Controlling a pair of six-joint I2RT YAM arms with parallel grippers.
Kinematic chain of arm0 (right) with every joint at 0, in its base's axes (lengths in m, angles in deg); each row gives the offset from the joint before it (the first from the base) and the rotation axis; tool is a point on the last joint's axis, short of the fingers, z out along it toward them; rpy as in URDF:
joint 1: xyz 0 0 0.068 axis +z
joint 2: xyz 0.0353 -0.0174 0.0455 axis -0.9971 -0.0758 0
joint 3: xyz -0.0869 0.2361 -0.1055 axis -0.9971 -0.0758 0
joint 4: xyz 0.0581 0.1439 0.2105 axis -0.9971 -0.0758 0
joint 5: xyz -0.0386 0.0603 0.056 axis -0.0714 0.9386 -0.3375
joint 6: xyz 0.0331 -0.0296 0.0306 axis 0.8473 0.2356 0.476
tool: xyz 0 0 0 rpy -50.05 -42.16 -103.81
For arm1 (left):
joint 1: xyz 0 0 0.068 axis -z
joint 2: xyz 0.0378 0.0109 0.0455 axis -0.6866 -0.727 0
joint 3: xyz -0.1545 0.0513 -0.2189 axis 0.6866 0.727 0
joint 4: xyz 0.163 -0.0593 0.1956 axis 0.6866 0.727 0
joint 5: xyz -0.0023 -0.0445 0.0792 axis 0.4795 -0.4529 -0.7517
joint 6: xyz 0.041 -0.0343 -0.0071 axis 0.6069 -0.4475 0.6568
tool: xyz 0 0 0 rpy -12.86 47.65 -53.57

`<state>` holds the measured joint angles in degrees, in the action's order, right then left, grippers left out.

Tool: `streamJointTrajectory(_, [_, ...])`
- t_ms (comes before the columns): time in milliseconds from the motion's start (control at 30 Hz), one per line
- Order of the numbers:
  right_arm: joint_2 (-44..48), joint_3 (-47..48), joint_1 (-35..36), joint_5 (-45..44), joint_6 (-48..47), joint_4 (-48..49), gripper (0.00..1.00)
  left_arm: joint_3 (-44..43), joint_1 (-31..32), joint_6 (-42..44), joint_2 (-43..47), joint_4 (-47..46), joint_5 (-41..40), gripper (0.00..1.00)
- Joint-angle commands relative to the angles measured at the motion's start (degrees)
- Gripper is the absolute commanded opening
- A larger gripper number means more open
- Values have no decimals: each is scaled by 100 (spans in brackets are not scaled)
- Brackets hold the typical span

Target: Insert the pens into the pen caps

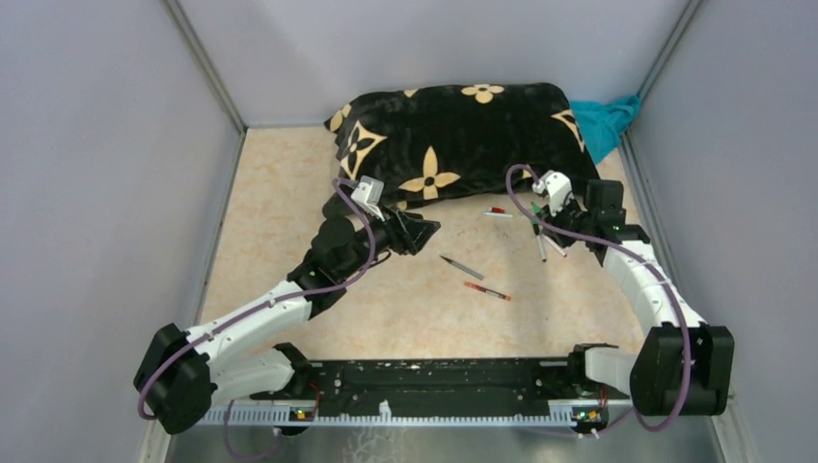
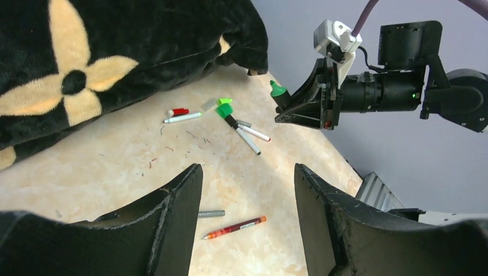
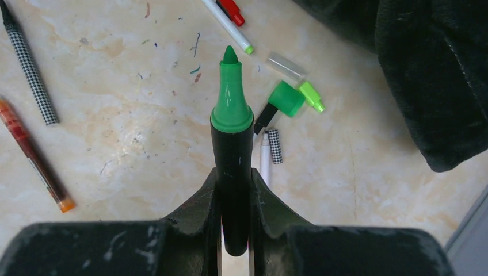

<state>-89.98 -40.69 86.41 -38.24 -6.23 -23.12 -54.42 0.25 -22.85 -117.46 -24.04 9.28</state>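
Right end effector (image 3: 233,184) clamps the green-tipped marker (image 3: 231,115) above the worktop (image 3: 115,126). Left end effector (image 2: 247,190) gapes empty. Next move, likely: fetch the green cap (image 3: 286,99) and align it.

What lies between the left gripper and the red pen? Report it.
In the top view, the checked grey pen lies between the left gripper and the red pen; nothing else does.

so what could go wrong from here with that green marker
1. The right hand pinches the marker near its back end, so it may tilt when pressed into a cap.
2. The green cap lies right beside a white pen and a checked cap; the open left hand could scatter them while reaching.
3. The bare green tip could smear the table.
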Motion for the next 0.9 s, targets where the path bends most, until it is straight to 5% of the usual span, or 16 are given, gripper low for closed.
streamJointTrajectory(0, [-178,384,-241,855,-844,-75,0,88,-20,29,-99,92,92,66])
streamJointTrajectory(167, [-595,486,-240,2351,-1532,-1796,0,239,-20,-12,-158,-67,475,66])
streamJointTrajectory(400, [-382,-86,-109,1534,-220,-1291,0,499,-24,-68,-76,-419,299,68])
streamJointTrajectory(600, [-518,-204,-111,1641,-332,-1546,0,294,-20,-174,-631,-709,972,68])
streamJointTrajectory(733, [-513,348,-111,3114,-962,-2622,1,269,-15,-155,-1060,-1427,1875,71])
streamJointTrajectory(867, [-146,844,299,4424,-247,-2380,2,477,46,-879,-1821,-3459,2685,74])
